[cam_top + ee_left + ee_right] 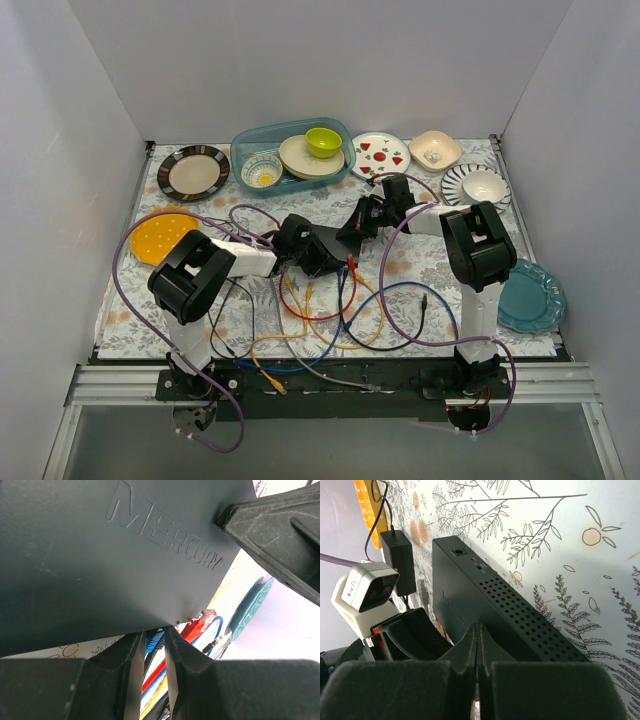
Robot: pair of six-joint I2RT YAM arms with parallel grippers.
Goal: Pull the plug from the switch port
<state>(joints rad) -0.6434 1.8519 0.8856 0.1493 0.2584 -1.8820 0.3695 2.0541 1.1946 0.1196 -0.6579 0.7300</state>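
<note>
Mid-table on a floral cloth, the switch lies between the two arms amid a tangle of coloured cables. The left gripper sits at the switch's socket edge, its fingers drawn narrow with a blue plug caught between them. A red plug sits just beside it along the same edge. The right gripper has its fingers pressed together, tips against the switch on the opposite side. A black adapter on its cord lies just beyond the switch's far end.
</note>
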